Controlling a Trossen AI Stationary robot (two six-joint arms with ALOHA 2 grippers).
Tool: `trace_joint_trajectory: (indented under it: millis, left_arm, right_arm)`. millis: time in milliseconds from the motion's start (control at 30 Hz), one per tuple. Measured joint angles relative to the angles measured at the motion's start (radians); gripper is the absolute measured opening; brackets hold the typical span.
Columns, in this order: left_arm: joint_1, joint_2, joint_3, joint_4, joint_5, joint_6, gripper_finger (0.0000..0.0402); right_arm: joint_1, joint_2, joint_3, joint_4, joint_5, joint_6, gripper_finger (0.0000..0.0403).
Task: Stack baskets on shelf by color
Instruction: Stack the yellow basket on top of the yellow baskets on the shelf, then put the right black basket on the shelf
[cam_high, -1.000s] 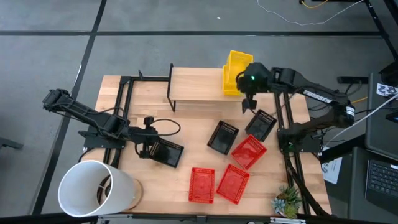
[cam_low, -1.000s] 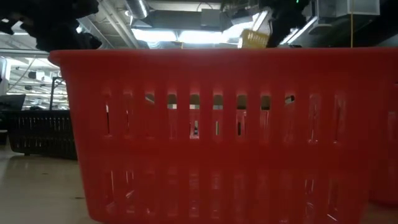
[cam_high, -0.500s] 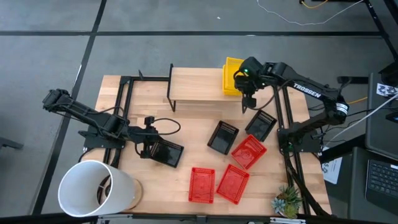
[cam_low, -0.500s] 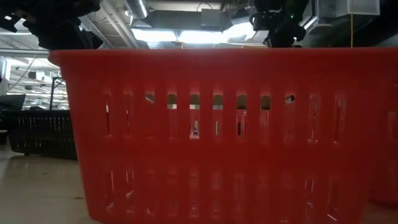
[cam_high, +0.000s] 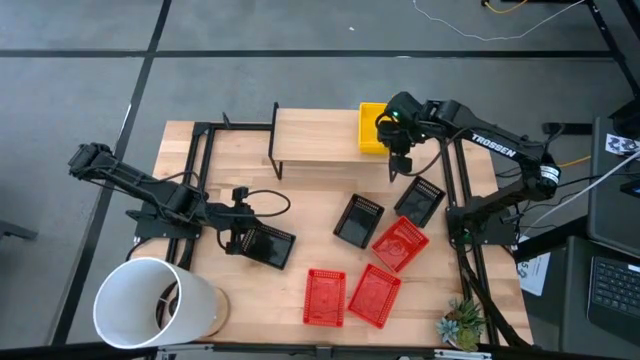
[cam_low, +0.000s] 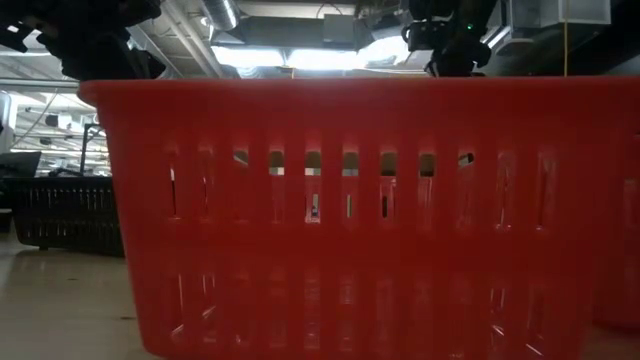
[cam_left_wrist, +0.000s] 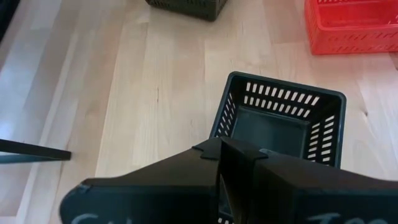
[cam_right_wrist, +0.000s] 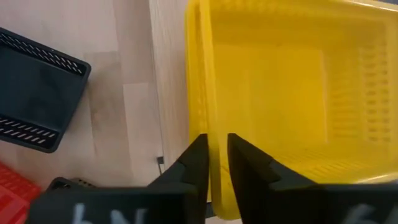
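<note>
While the yellow basket (cam_right_wrist: 292, 87) sits on the shelf (cam_high: 315, 138) at its right end, the right gripper (cam_right_wrist: 214, 163) straddles its near rim, fingers slightly parted; the left gripper (cam_left_wrist: 239, 165), pressed shut, hovers over a black basket (cam_left_wrist: 277, 127) far off.

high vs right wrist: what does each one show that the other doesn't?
Only the high view: the left gripper at a black basket, the white bucket, three red baskets, the shelf's full plank.

Only the right wrist view: the right gripper straddling the yellow basket's wall, one finger outside and the other inside, with the mesh interior close up.

Both: the yellow basket on the shelf's end, a black basket on the table beside it.
</note>
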Motion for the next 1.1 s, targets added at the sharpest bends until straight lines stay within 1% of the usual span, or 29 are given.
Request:
trace_joint_trajectory:
  millis: [167,267,400,533,600,667,733,800,967,1100]
  left_arm:
    - [0.0,0.0,0.0,0.0,0.0,0.0,0.0]
    - [0.0,0.0,0.0,0.0,0.0,-0.002,0.0]
    - [0.0,0.0,0.0,0.0,0.0,-0.003,0.0]
    - [0.0,0.0,0.0,0.0,0.0,-0.003,0.0]
    - [0.0,0.0,0.0,0.0,0.0,-0.005,0.0]
    - [0.0,0.0,0.0,0.0,0.0,-0.012,0.0]
    - [0.0,0.0,0.0,0.0,0.0,-0.025,0.0]
    - [0.0,0.0,0.0,0.0,0.0,-0.027,0.0]
    - [0.0,0.0,0.0,0.0,0.0,-0.026,0.0]
    - [0.0,0.0,0.0,0.0,0.0,-0.026,0.0]
  right_arm:
    - [0.0,0.0,0.011,-0.014,0.026,0.014,0.0085]
    - [0.013,0.0,0.062,-0.056,0.026,0.058,0.0088]
    - [0.05,-0.001,0.157,-0.166,0.011,0.157,0.0089]
    - [0.093,-0.001,0.215,-0.246,0.004,0.226,0.0089]
    - [0.112,-0.002,0.224,-0.273,0.001,0.307,0.0089]
    - [0.135,-0.002,0.216,-0.32,-0.024,0.427,0.0089]
    - [0.172,-0.004,0.172,-0.337,-0.048,0.547,0.0089]
    - [0.218,-0.014,0.09,-0.339,-0.055,0.641,0.0089]
    - [0.356,-0.071,-0.195,-0.337,-0.059,0.883,0.0086]
    - [0.466,-0.138,-0.413,-0.278,-0.116,1.07,0.0084]
